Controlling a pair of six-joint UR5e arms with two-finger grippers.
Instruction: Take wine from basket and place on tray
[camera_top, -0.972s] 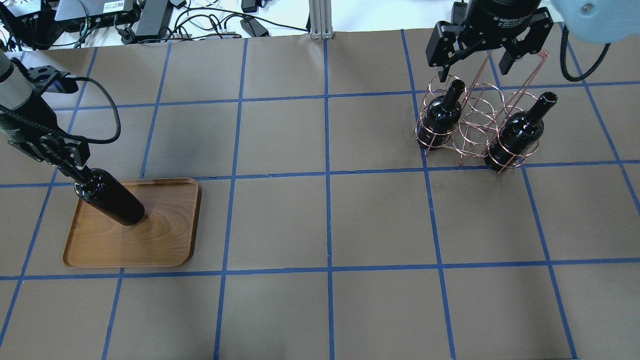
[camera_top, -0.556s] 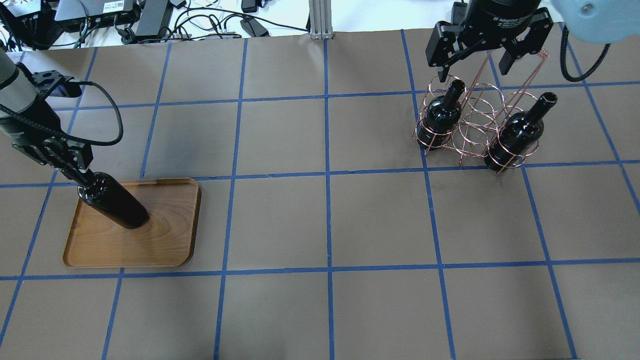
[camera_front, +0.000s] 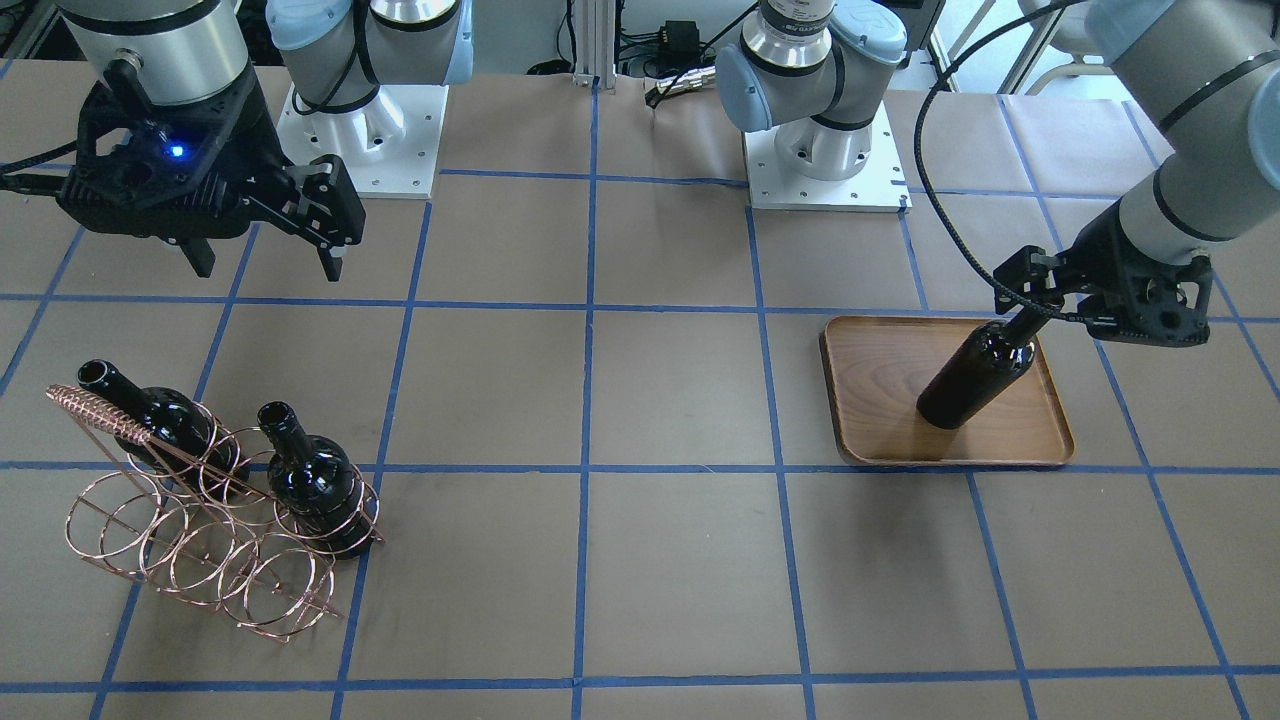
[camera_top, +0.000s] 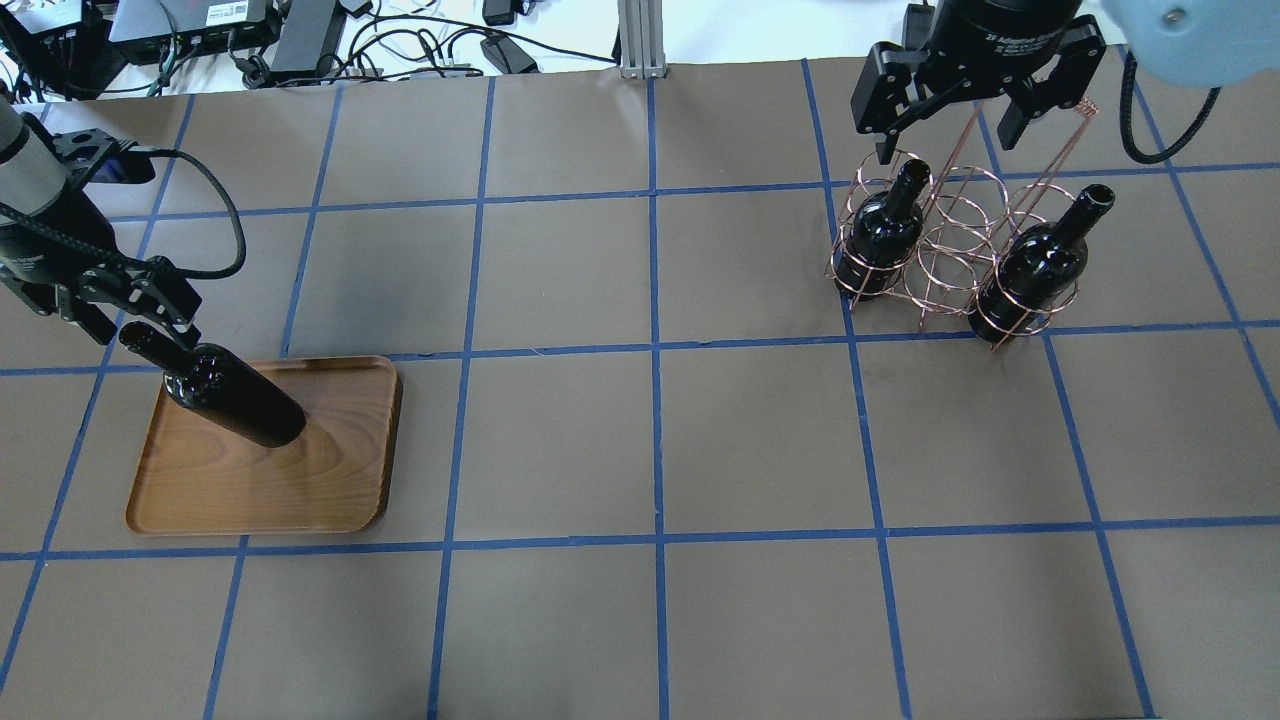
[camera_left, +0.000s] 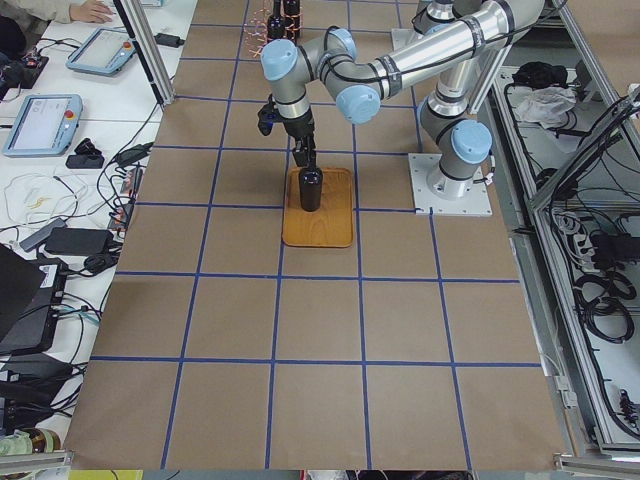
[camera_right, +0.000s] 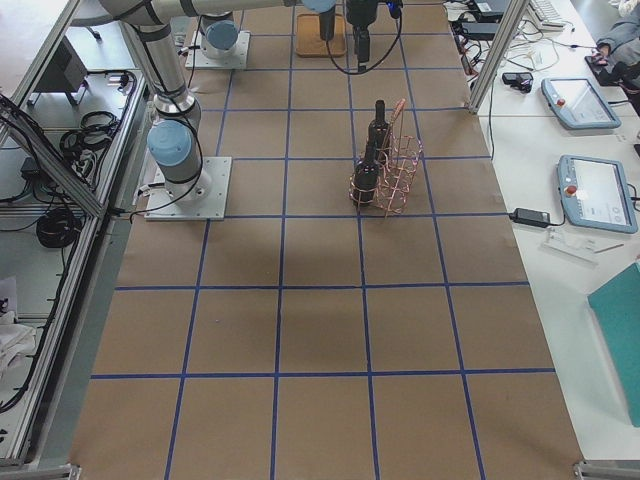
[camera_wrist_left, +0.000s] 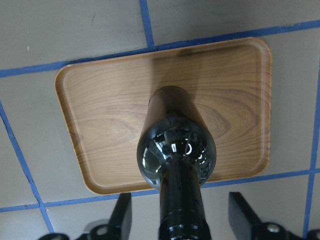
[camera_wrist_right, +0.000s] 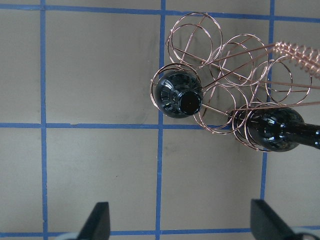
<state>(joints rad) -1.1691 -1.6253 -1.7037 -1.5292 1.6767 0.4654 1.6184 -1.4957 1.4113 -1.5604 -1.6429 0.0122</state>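
- The bench (camera_top: 650, 450) is bare brown paper with blue tape squares. A wide stretch of it lies open between the tray and the basket.
- The basket (camera_top: 945, 245) sits at the bench's far right. It holds two dark bottles (camera_top: 880, 235) (camera_top: 1035, 265) in its outer rings, with the middle rings empty.
- The tray (camera_top: 330, 480) lies flat at the bench's left. Bare bench surrounds all four of its edges.
- The right hand (camera_top: 945, 140) hangs above the basket's far side, spread wide and holding nothing.
- The left hand (camera_top: 140, 315) is around the wine's neck. Its fingers (camera_wrist_left: 122, 217) are parted, with a gap showing on either side of the neck.
- The wine (camera_top: 235, 405) stands upright near the tray's middle, its base well inside the rim.
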